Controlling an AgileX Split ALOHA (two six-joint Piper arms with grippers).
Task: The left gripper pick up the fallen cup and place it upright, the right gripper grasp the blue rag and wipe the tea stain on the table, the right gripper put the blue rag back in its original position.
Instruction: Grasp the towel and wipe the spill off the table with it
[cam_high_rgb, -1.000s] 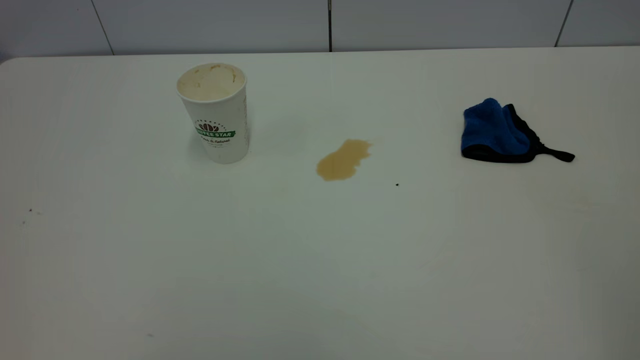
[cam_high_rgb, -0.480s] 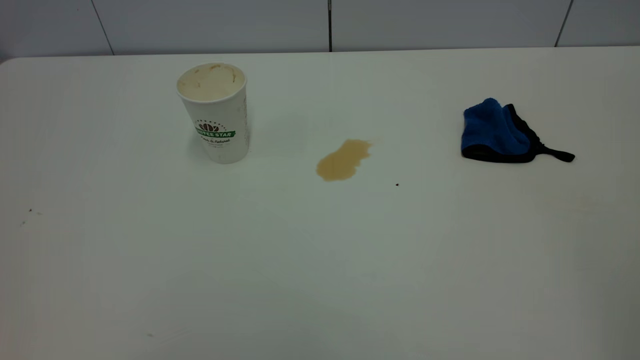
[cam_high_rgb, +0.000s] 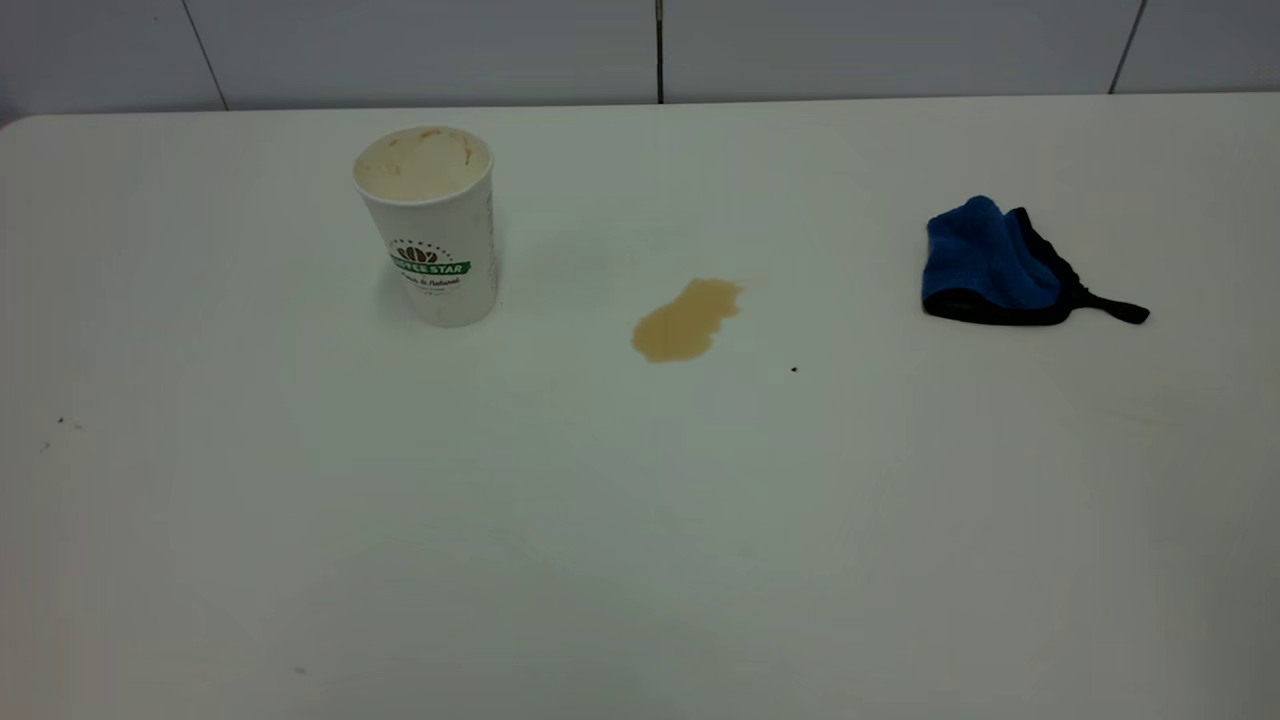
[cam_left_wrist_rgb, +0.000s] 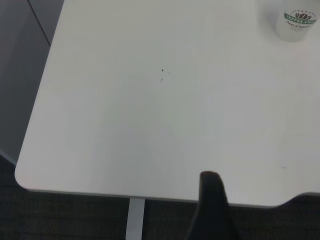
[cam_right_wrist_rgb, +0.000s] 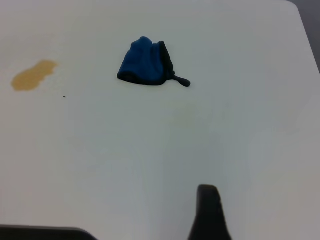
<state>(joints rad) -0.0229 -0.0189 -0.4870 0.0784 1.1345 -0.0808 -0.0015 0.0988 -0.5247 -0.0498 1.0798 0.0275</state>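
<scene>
Nothing displaced across the exterior frames: cup, stain and rag at identical positions.

Left gripper (cam_left_wrist_rgb: 212, 200): one dark finger only, seen in the left wrist view above the near left edge of the tabletop (cam_left_wrist_rgb: 125, 125); spacing of fingers cannot be told; no contact with any object. Out of the exterior view.

Right gripper (cam_right_wrist_rgb: 208, 207): one dark finger only, seen in the right wrist view above the near right part of the tabletop; spacing of fingers cannot be told; well apart from the blue rag (cam_right_wrist_rgb: 144, 63). Out of the exterior view.

Cup (cam_high_rgb: 428, 224): upright on the far left of the tabletop (cam_high_rgb: 640, 520), open mouth up, tan-stained inside, green band facing the camera.

Tea stain (cam_high_rgb: 686, 320): tan oblong puddle near centre, right of the cup, apart from it. Tiny dark speck (cam_high_rgb: 794, 369) just right of and nearer than the stain.

Blue rag (cam_high_rgb: 990, 263): bunched at far right, black edging along its near and right sides, black strap tail pointing right, well apart from the stain.
</scene>
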